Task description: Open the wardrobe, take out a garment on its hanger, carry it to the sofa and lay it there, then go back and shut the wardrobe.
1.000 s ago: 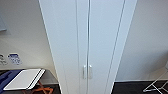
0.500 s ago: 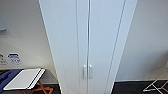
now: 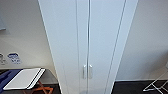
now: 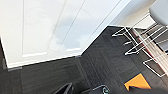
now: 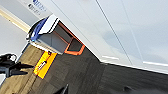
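Note:
The wardrobe (image 3: 100, 37) stands straight ahead in the head view, tall and white, with both doors shut. Its two small white handles (image 3: 87, 71) sit side by side at the middle seam, low in that view. The shut doors hide the garment and the hanger. The left wrist view looks down at the wardrobe's foot (image 4: 50, 30) on dark carpet. The right wrist view shows the same white front (image 5: 130, 30) from the other side. Dark parts of my left gripper (image 4: 65, 88) and right gripper (image 5: 64, 90) poke in at the edges of their wrist views.
A small white-topped table on orange legs (image 3: 23, 78) (image 5: 53, 35) stands close to the wardrobe's left. A chair on white wire legs (image 3: 157, 85) (image 4: 140, 42) stands to its right. Dark carpet (image 4: 100, 65) lies in front, with an orange panel (image 5: 45, 63) on it.

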Available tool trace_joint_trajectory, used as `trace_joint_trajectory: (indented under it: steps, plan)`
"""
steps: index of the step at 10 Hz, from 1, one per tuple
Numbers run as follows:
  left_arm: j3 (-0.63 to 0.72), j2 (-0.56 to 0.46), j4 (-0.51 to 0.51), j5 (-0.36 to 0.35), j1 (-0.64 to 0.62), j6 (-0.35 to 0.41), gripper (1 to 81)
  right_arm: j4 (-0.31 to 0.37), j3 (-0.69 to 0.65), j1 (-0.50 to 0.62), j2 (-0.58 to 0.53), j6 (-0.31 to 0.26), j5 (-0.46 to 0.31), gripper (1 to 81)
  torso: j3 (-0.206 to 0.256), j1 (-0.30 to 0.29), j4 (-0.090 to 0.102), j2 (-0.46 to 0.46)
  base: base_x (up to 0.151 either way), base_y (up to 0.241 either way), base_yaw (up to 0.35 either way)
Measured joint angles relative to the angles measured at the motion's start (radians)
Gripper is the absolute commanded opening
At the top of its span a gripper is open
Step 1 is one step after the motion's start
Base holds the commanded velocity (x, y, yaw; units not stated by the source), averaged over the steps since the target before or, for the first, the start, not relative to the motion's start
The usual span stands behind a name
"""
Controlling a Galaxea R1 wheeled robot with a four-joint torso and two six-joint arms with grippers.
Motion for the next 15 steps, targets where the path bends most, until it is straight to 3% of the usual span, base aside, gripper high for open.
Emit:
trace_joint_trajectory:
  steps: [3, 6, 12, 15]
  plan:
    - [0.018, -0.008, 0.004, 0.084, -0.179, -0.001, 81.1, -0.001, 0.016, 0.163, 0.036, 0.019, -0.071, 81.1, -0.001, 0.001, 0.000, 0.001, 0.000, 0.000, 0.000]
    - [0.010, 0.028, -0.017, 0.173, -0.326, -0.005, 81.1, -0.002, -0.035, 0.273, 0.167, 0.036, -0.131, 81.1, -0.002, 0.002, 0.000, 0.002, 0.000, 0.000, 0.000]
    - [-0.132, 0.178, -0.080, 0.269, -0.515, -0.011, 81.1, -0.001, -0.270, 0.388, 0.395, 0.047, -0.146, 81.1, -0.004, 0.004, 0.000, 0.003, 0.000, 0.000, 0.000]
    - [-0.151, 0.245, -0.084, 0.295, -0.572, -0.011, 81.1, -0.001, -0.319, 0.439, 0.407, 0.087, -0.111, 81.1, -0.005, 0.005, 0.000, 0.004, 0.000, 0.000, 0.000]
